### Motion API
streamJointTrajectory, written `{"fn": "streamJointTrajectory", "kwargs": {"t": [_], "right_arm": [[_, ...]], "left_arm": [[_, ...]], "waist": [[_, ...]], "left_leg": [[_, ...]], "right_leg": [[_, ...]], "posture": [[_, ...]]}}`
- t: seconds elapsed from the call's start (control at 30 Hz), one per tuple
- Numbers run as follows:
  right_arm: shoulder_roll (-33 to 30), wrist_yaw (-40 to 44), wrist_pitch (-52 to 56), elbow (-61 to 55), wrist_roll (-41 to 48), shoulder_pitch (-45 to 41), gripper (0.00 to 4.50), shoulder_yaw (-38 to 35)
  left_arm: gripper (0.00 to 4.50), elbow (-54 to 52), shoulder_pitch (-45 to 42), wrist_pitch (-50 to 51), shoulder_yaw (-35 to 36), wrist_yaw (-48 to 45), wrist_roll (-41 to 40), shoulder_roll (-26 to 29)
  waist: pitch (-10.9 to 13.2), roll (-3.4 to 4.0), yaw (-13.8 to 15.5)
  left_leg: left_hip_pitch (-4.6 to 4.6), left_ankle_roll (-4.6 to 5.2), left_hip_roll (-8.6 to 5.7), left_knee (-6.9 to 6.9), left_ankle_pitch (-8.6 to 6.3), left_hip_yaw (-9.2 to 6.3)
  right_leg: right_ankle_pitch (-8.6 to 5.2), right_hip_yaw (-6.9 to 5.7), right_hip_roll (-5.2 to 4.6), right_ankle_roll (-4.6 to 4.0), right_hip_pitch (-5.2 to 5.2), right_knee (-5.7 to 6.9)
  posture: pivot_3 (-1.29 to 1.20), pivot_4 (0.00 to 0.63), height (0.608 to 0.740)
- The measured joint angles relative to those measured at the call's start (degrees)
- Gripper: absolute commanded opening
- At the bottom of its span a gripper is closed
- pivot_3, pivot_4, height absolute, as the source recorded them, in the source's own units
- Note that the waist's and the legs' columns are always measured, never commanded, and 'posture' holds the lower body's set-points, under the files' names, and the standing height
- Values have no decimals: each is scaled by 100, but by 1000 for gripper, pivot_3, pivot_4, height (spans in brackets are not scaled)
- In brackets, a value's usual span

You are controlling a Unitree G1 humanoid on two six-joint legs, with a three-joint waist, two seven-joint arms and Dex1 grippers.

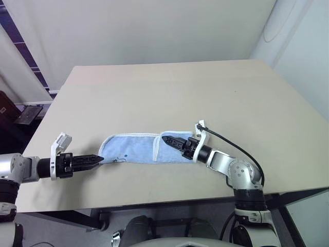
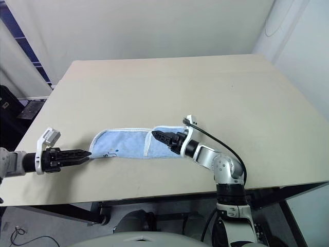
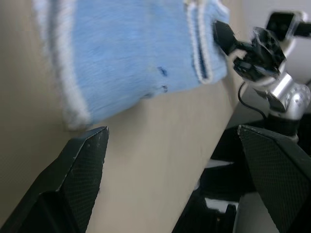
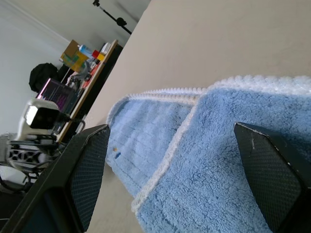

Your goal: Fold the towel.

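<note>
The towel (image 1: 138, 149) lies flat on the table (image 1: 169, 92), near the table's front edge and roughly midway between the two arms. It forms a long, narrow strip running left to right. Its right end is folded over onto the strip, so that a white stitched edge (image 1: 156, 148) crosses the blue cloth partway along its length. White edging also outlines the rounded left end. Small dark marks show on the lower left part of the cloth.

The left gripper (image 1: 96, 160) sits at the left end of the towel, pointing right along the strip. Its fingertips are at the towel's lower left corner; whether they touch the cloth cannot be told. In the left wrist view, the two black fingers (image 3: 80, 167) stand wide apart, with bare table between them and the towel's edge just ahead. The gripper holds nothing.

The right gripper (image 1: 168, 139) is above the folded right end of the towel, pointing left. In the right wrist view, its fingers (image 4: 90, 165) are spread wide over the blue cloth, with the folded layer between them. They are not closed on the cloth.

The table surface is plain beige.
</note>
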Motion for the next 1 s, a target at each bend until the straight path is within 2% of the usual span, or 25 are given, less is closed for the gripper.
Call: {"fn": "streamJointTrajectory", "kwargs": {"t": [0.2,0.4,0.67,0.77,1.0], "right_arm": [[-5,-34,3,78,0,-9,4233,-41],[15,-136,-3,92,1,-46,4233,-77],[26,-254,-59,101,-1,-46,4233,-197],[46,-271,-85,111,-12,-46,4270,-193],[47,-321,-118,218,-32,-59,4270,-246]], "left_arm": [[4500,-3,4,76,-54,44,-2,-41],[4500,901,-731,355,-47,470,118,-397],[4500,1271,-970,355,-40,663,160,-451],[3879,1433,-1045,293,-47,675,240,-451],[1286,1694,-1142,187,-25,728,383,-449]], "waist": [[-4,-6,-3],[-8,2,42],[-8,8,9],[-7,8,7],[-8,6,-5]], "left_leg": [[0,-1,0,-1,1,1],[14,-2,0,3,2,0],[26,-4,1,-10,1,-10],[26,-4,1,-11,1,-10],[23,-11,1,-6,7,-9]], "right_leg": [[3,0,0,5,0,0],[15,-5,0,-14,9,10],[83,-13,1,-50,3,-6],[100,-16,1,-55,-5,-11],[117,-18,1,-46,-41,-13]], "posture": [[0,0,716],[0,0,716],[0,0,716],[0,0,716],[0,0,716]]}}
